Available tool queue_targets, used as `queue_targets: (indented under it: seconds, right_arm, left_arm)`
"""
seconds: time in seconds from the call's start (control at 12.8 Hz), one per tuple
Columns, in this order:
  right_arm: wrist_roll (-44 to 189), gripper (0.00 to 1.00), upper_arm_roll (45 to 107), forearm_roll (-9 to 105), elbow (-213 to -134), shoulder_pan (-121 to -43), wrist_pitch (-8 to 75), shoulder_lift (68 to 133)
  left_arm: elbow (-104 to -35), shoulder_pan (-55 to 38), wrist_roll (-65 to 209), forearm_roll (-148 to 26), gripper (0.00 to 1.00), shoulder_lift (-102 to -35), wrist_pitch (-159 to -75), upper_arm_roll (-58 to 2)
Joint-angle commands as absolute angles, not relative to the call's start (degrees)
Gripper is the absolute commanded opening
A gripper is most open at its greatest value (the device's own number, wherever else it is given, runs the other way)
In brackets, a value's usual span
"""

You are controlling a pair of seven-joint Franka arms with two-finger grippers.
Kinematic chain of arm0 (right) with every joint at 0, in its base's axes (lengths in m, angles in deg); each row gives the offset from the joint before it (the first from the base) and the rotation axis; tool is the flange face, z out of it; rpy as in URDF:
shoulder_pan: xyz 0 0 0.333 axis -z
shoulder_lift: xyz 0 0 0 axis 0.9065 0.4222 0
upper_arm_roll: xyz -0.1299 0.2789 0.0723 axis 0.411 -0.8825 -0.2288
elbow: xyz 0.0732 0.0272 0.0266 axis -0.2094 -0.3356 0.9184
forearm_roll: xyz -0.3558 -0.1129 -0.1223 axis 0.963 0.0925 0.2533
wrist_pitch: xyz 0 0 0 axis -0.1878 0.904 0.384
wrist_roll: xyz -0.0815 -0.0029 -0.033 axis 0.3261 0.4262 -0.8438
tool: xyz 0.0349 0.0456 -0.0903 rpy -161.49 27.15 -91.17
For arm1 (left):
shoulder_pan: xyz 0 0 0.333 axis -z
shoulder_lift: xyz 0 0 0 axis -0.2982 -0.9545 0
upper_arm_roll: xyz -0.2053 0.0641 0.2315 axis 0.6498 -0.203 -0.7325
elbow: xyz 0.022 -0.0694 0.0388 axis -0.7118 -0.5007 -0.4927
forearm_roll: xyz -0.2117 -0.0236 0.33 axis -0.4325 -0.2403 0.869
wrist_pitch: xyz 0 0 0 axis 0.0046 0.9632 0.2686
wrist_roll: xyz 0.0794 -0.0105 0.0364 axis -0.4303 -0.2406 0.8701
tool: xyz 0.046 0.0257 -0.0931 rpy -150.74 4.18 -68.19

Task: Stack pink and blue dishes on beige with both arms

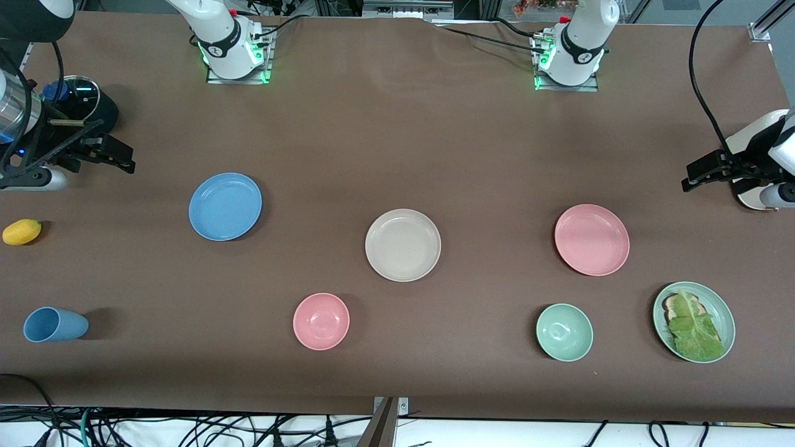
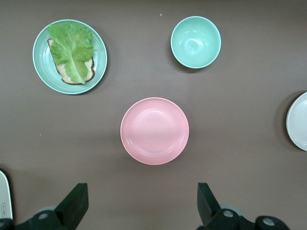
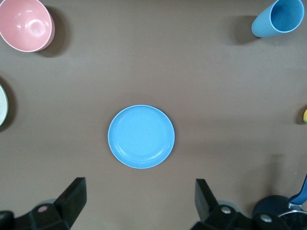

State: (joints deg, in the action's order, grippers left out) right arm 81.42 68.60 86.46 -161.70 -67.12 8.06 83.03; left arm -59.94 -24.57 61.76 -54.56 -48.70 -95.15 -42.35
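Observation:
The beige plate [image 1: 403, 244] lies at the table's middle. The blue plate [image 1: 225, 206] lies toward the right arm's end, and it fills the middle of the right wrist view [image 3: 141, 136]. The pink plate [image 1: 591, 239] lies toward the left arm's end and shows in the left wrist view [image 2: 154, 130]. My right gripper [image 1: 121, 156] hangs high over the right arm's end of the table, open and empty [image 3: 140, 187]. My left gripper [image 1: 690, 176] hangs high over the left arm's end, also open and empty [image 2: 142, 191]. Both grippers are well apart from the plates.
A pink bowl [image 1: 321, 321] and a pale green bowl [image 1: 564, 332] sit nearer the camera. A green plate [image 1: 723, 307] holds bread and lettuce. A blue cup [image 1: 54, 325] lies on its side, with a yellow fruit [image 1: 22, 231] and a lidded dark pot [image 1: 81, 99] at the right arm's end.

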Motion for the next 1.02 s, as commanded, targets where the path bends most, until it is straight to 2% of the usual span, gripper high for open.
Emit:
queue_targets:
  seconds: [0.0, 0.94]
  right_arm:
    - [81.7, 1.0, 68.4, 87.3, -162.6, -67.0, 8.8, 82.7]
    - [81.7, 1.0, 68.4, 86.9, -161.9, -67.0, 9.0, 82.9]
  left_arm:
    - [-59.5, -24.6, 61.2, -55.0, 1.0, -48.5, -95.1, -42.2]
    - [-59.6, -24.6, 61.2, -55.0, 1.0, -48.6, -95.1, -42.2]
